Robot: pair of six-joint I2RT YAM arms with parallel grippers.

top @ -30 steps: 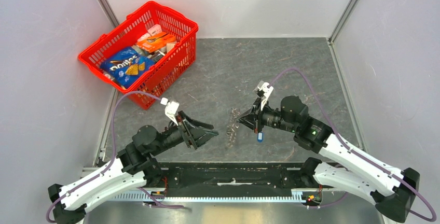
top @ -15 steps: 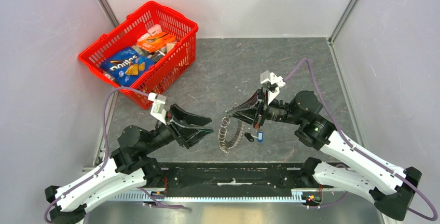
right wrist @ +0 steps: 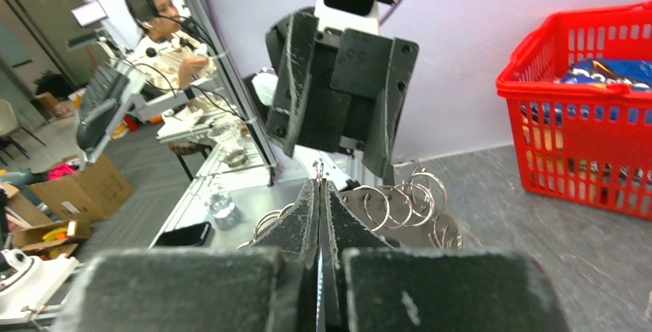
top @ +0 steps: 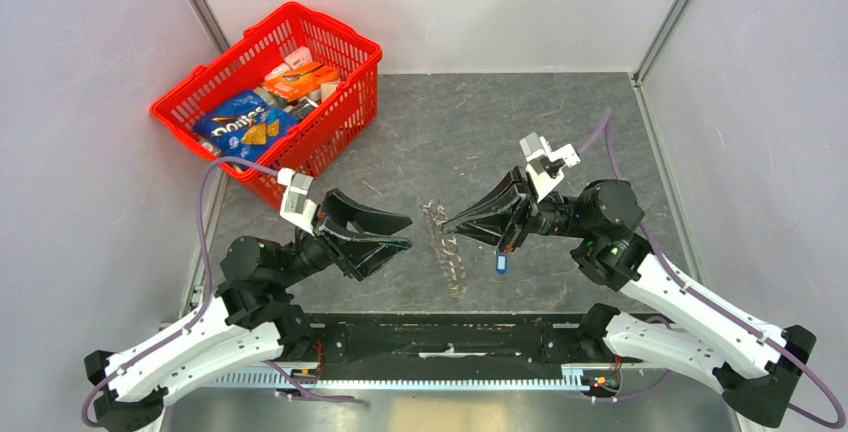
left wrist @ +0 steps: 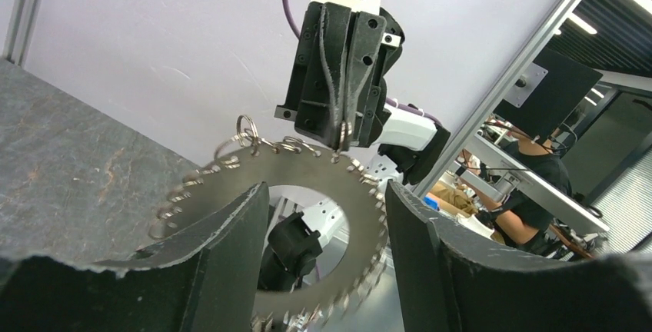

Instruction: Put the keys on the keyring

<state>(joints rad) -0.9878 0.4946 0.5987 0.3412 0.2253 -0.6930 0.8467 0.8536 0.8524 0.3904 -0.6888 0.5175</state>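
The keys (top: 447, 248) form a flat grey toothed wheel with small silvery split rings on its rim. It hangs edge-on between the two grippers. My right gripper (top: 447, 222) is shut on a small ring at the wheel's top edge, also seen in the left wrist view (left wrist: 342, 128). A tiny blue tag lies on the table under the right gripper. My left gripper (top: 404, 234) is open and empty, left of the wheel and facing it. In the left wrist view the wheel (left wrist: 307, 167) shows face-on beyond the open fingers (left wrist: 231, 255). In the right wrist view, rings (right wrist: 400, 201) show beside the shut tips (right wrist: 319, 184).
A red basket (top: 345, 112) with snack packs stands at the back left; it also shows in the right wrist view (right wrist: 584, 117). Grey walls enclose the dark table (top: 560, 122) on three sides. The arms' black base rail (top: 450, 337) runs along the near edge.
My right gripper has lifted the wheel of keys off the table and swung it edge-on. My left gripper has risen and closed a little.
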